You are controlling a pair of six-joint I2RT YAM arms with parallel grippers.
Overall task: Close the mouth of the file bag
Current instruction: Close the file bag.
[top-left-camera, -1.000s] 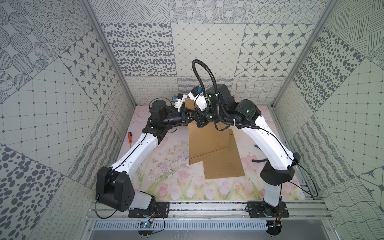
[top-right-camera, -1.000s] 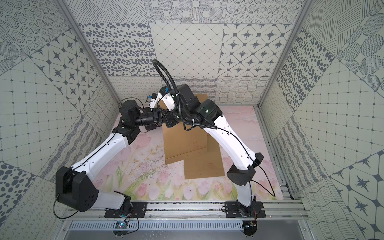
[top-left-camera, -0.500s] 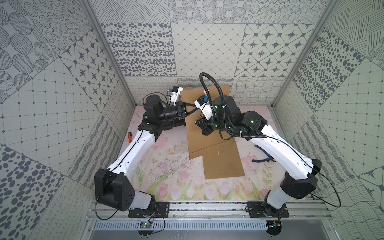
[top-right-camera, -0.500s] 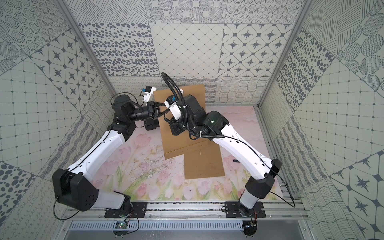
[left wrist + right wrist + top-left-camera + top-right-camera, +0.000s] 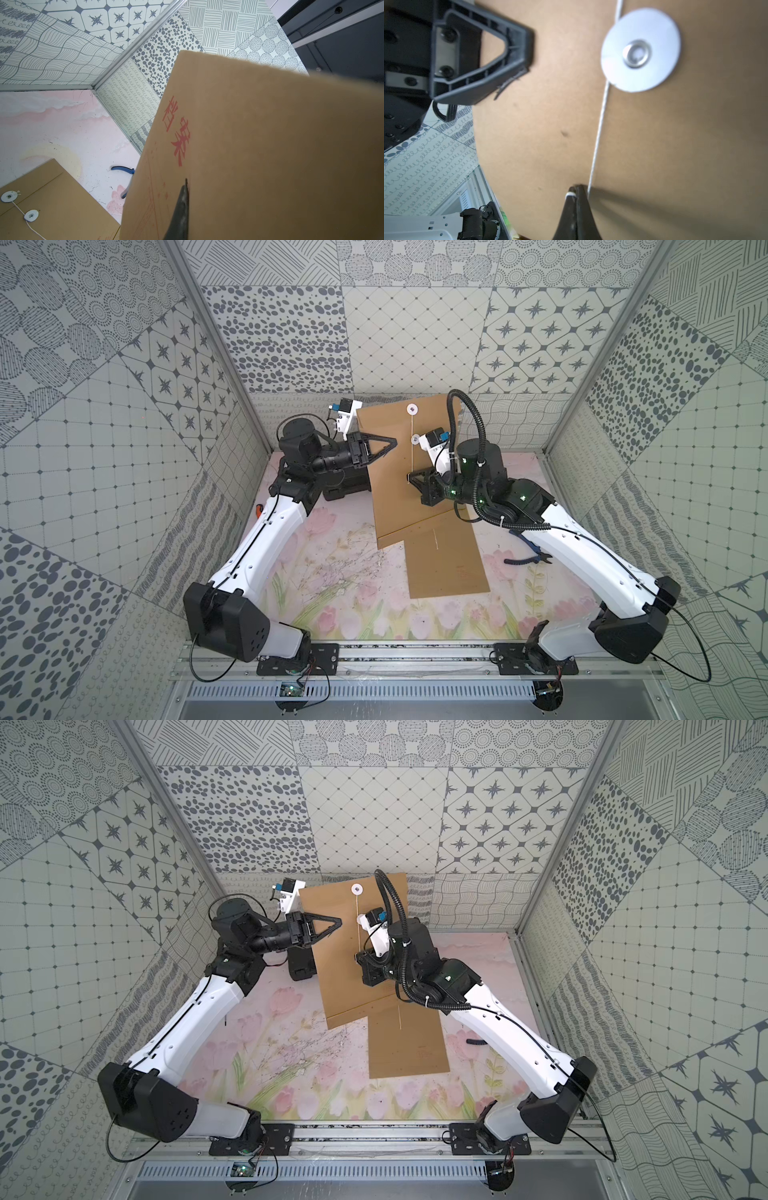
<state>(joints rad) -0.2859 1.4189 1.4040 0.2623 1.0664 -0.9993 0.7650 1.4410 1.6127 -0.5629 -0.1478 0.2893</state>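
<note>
Right wrist view: right claw (image 5: 576, 192) pinches string (image 5: 598, 133) of file bag (image 5: 675, 149)

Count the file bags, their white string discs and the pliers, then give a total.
File bags: 2 (lifted, flat)
White discs: 4 (lifted bag, flat bag)
Pliers: 1
Total: 7

Blue pliers (image 5: 122, 168) half hidden behind the file bag (image 5: 249, 145)

A: What's where?
B: The flat file bag (image 5: 446, 568) lies right of table (image 5: 332, 585) centre; raised file bag (image 5: 395, 489) behind it, string (image 5: 412, 456) on its face.
A: Tools?
B: pliers (image 5: 536, 558) right of the flat one; screwdriver (image 5: 258, 509) at left edge.
</note>
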